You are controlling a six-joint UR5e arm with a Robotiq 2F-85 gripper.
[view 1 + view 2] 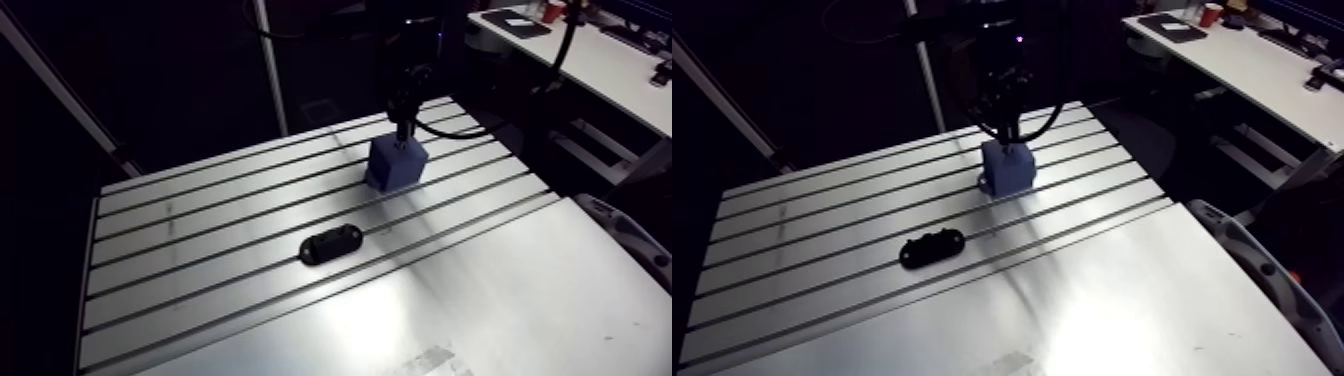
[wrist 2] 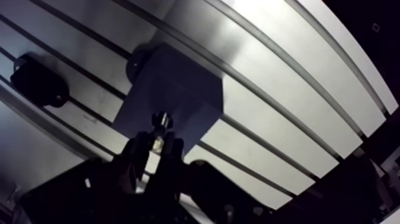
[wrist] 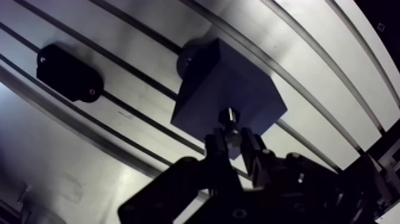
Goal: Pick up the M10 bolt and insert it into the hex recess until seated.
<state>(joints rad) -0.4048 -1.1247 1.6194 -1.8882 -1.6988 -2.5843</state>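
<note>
The jaws hang over a blue block [image 1: 397,168] on the tabletop [image 1: 480,300]
The block stands near the far edge. A black oval piece [image 1: 331,243] lies near the middle, well apart.

We're in a robotics lab, at a test bench: a bare aluminium table [image 1: 480,300] cut with long slots, a blue fixture block [image 1: 397,163] standing on it, a black holder [image 1: 331,243] lying apart, and a robot gripper [image 3: 234,138] pinching a bolt [image 3: 228,115] above the block.
</note>
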